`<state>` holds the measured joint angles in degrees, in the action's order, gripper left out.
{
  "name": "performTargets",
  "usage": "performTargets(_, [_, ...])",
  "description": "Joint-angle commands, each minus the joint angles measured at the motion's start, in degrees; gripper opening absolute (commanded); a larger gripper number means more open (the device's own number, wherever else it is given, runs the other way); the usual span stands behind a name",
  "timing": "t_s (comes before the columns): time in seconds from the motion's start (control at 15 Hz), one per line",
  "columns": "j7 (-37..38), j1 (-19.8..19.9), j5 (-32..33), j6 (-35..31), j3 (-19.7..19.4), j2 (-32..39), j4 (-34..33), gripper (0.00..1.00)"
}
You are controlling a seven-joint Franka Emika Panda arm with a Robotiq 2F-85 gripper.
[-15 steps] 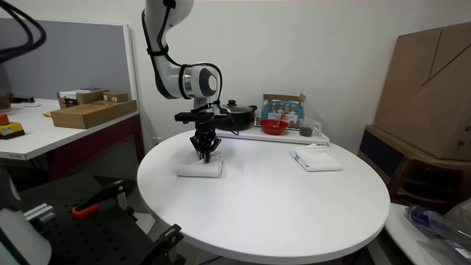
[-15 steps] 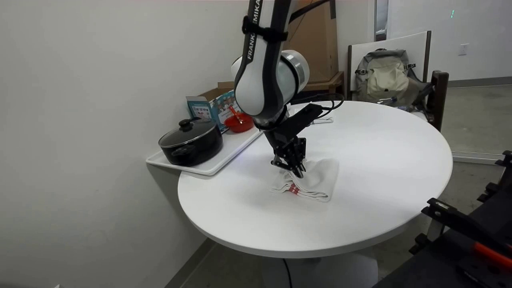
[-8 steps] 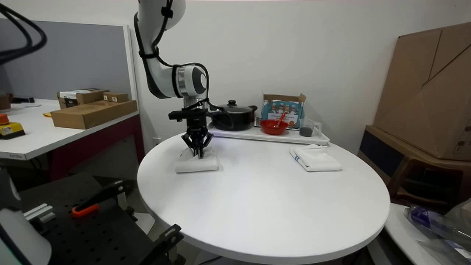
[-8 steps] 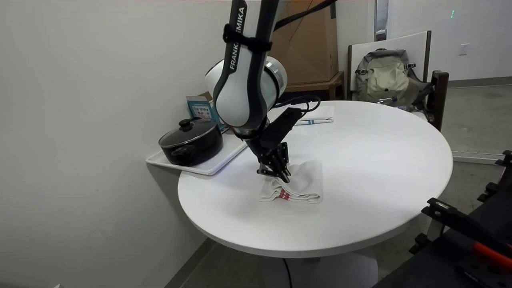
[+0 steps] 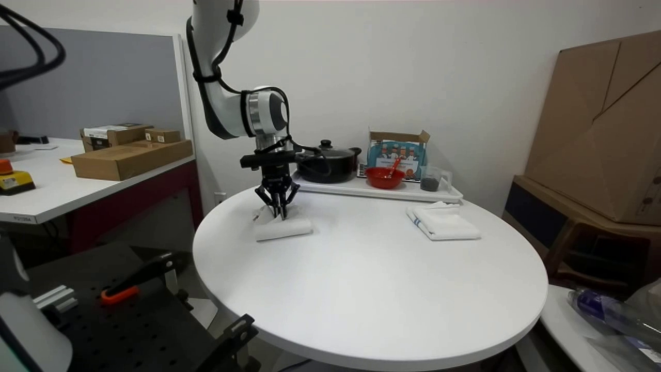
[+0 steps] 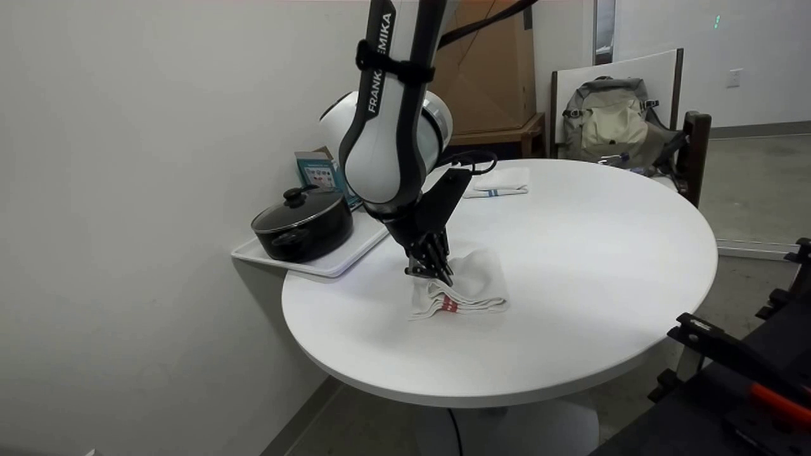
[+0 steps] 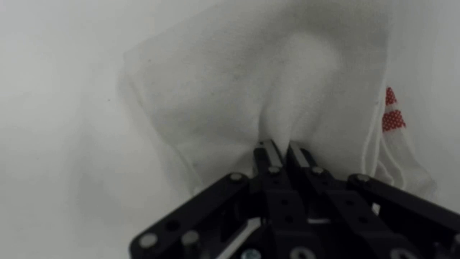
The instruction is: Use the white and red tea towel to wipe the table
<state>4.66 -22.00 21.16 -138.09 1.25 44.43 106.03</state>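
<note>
There are two towels (image 6: 478, 275), one round table (image 5: 382, 289), one tray (image 6: 329, 261), one pot (image 6: 303, 229) and one bowl (image 5: 383, 179).

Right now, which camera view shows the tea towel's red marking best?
The wrist view: the red marking is largest there, even its pale dots showing. An exterior view shows it as a small red patch. Where an exterior view faces the plain folded side of the tea towel, I can make out no red.

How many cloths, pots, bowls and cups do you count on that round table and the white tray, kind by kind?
Cloths: 2 (white and red tea towel, blue-striped cloth)
Pots: 1 (black pot)
Bowls: 1 (red bowl)
Cups: 1 (clear cup)
Total: 5
</note>
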Motion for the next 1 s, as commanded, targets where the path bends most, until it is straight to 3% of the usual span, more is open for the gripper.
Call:
performTargets(0.0, [-0.4,0.8,0.3,0.0,0.3,0.0,0.0,0.08])
performTargets(0.47, [-2.8,3.3,0.6,0.4,-0.7,-0.9,0.5,0.05])
performTargets(0.93, [-13.0,6.7,1.0,-0.5,0.7,3.9,-9.2,0.05])
